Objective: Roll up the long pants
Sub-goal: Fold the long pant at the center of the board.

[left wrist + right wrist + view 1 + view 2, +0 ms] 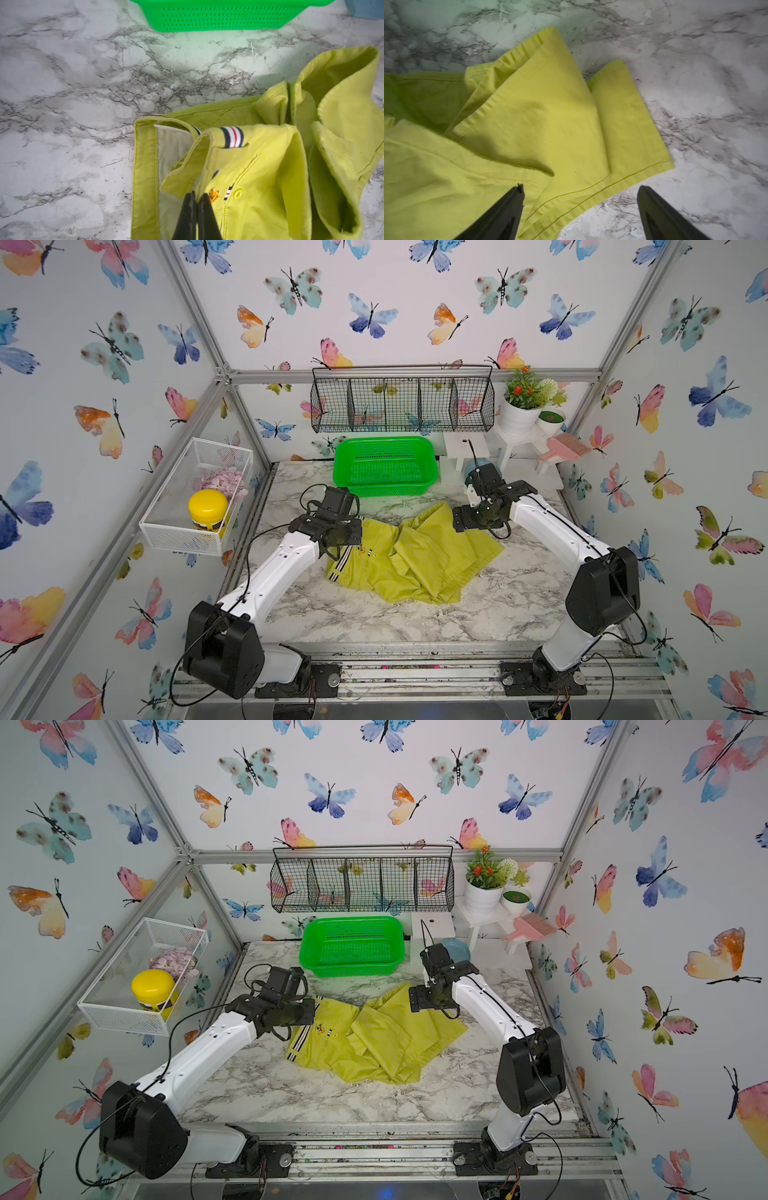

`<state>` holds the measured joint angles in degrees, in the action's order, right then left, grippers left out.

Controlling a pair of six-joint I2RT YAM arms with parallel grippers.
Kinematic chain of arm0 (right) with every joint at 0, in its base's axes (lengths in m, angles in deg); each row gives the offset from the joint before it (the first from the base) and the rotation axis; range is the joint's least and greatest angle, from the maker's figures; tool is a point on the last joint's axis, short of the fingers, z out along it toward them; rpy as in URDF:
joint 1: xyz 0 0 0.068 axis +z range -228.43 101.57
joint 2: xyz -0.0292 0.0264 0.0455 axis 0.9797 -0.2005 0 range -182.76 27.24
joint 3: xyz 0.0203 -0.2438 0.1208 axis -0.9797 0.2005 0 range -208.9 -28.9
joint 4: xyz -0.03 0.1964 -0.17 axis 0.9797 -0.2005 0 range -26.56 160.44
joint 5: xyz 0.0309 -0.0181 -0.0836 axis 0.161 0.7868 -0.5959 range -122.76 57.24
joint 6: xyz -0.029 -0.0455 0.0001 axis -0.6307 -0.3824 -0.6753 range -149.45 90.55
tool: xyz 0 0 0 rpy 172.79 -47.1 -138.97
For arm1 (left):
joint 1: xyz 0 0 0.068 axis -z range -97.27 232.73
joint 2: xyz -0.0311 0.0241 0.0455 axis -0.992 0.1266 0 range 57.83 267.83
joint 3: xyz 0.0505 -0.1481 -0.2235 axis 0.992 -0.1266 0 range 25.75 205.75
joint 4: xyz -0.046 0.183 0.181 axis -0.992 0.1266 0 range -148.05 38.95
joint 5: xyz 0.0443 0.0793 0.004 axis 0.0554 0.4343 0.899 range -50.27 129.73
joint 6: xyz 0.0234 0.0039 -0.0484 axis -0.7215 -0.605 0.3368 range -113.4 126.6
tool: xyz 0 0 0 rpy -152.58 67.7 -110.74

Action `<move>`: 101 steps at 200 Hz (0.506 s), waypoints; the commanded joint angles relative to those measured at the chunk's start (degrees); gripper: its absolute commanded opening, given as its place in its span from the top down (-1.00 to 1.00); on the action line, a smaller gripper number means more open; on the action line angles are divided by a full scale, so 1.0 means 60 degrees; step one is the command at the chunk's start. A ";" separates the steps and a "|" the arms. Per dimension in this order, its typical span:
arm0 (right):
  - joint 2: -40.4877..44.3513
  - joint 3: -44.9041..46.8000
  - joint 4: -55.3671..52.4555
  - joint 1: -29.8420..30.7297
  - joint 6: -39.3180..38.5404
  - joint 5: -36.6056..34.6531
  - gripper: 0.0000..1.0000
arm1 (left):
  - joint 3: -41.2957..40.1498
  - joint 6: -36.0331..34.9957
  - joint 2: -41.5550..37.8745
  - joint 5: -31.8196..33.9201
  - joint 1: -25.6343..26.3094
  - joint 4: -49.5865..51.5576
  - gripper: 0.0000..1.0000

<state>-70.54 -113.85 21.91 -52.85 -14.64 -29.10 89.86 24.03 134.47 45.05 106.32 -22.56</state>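
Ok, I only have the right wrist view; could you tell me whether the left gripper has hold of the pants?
Observer: No, the left gripper is shut but empty, above the pants.
Operator: Thanks; where is the basket?
Observer: The basket sits farther back than the pants, apart from them.
Operator: And which end is the waistband?
Observer: It lies on the side of the left arm.
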 commanded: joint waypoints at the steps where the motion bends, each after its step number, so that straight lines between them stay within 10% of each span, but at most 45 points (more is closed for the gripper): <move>1: -0.0346 0.0076 0.0119 0.0056 -0.0263 0.2262 -0.78 | -0.0160 0.0188 -0.0235 0.0481 -0.0051 -0.0392 1.00; 101: -0.1707 0.1082 0.1666 0.0255 -0.1751 0.6321 -0.56 | -0.0268 0.0338 -0.0029 0.0066 -0.0051 -0.0493 1.00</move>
<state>-81.32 -107.88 31.33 -52.19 -20.94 1.39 87.77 25.47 134.19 45.44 106.30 -24.42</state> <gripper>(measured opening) 0.801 0.046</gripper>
